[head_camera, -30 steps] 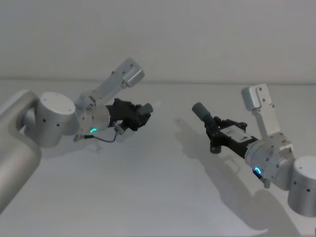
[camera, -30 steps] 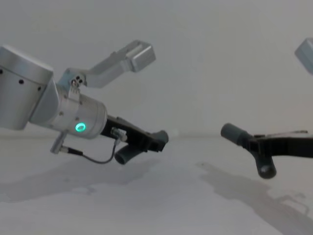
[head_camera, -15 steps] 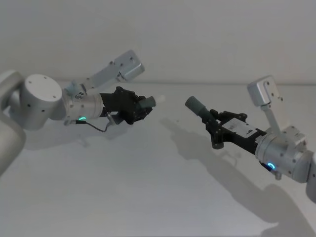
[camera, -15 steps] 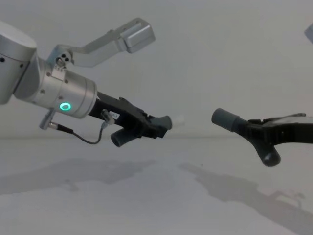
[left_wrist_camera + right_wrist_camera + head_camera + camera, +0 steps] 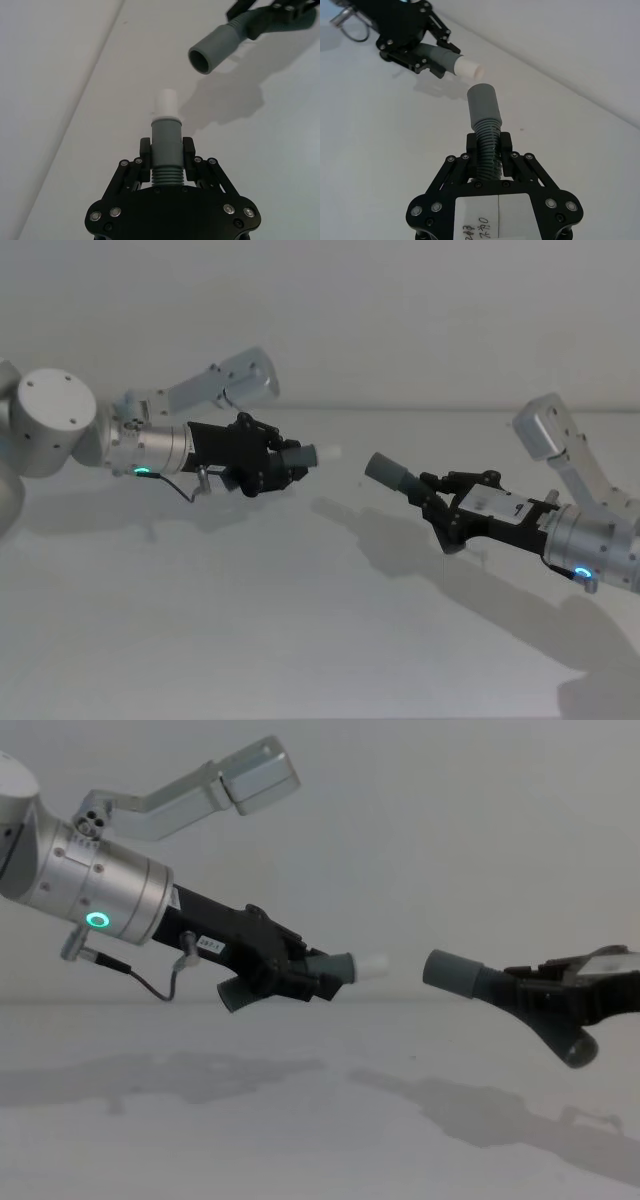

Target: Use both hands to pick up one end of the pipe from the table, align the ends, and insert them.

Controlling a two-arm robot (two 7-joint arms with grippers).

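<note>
Above the counter [image 5: 300, 640], the left claw [image 5: 277, 466] clamps the spigot piece [image 5: 302, 456] and the right claw [image 5: 443, 508] clamps the socket piece [image 5: 386, 471]. Their ends face each other, near but apart. I'd line up the 2 axes first, then push straight.

You see the right gripper [image 5: 535, 988] cut off by the chest view's right edge, and it covers the middle of its pipe piece [image 5: 455, 973].

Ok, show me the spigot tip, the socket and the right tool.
spigot tip [image 5: 166, 104], left wrist view, side wall
socket [image 5: 216, 46], left wrist view, collar wall
right tool [image 5: 490, 143], right wrist view, between its fingertips
</note>
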